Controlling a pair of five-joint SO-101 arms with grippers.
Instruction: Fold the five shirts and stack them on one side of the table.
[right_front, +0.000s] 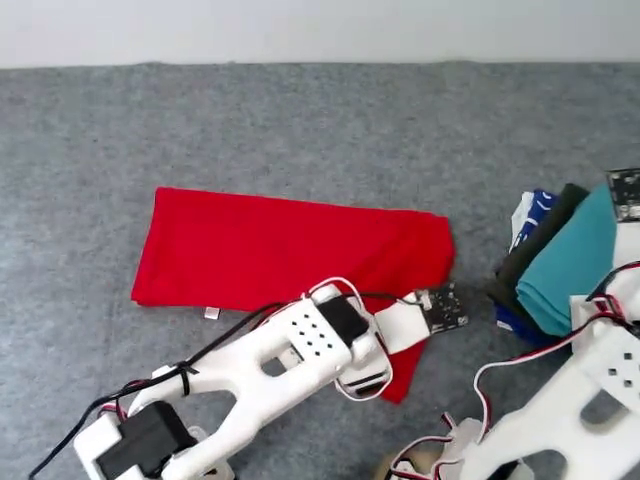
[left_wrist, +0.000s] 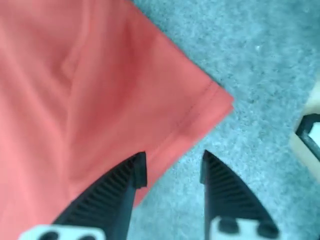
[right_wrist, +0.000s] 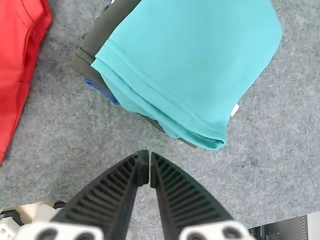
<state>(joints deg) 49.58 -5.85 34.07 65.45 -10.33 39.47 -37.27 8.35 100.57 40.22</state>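
the left gripper (left_wrist: 173, 167) is open a little way and holds nothing. one finger is over the edge of the red shirt (left_wrist: 100, 90), the other over the grey table (left_wrist: 260, 75). the red shirt lies in a long strip in the middle of the table, and this gripper is at its corner near the pile. the right gripper (right_wrist: 149, 160) is closed tight with nothing in it, just beside the pile, where a teal shirt (right_wrist: 190, 65) lies on a dark shirt (right_wrist: 90, 45) and a blue shirt (right_wrist: 102, 91).
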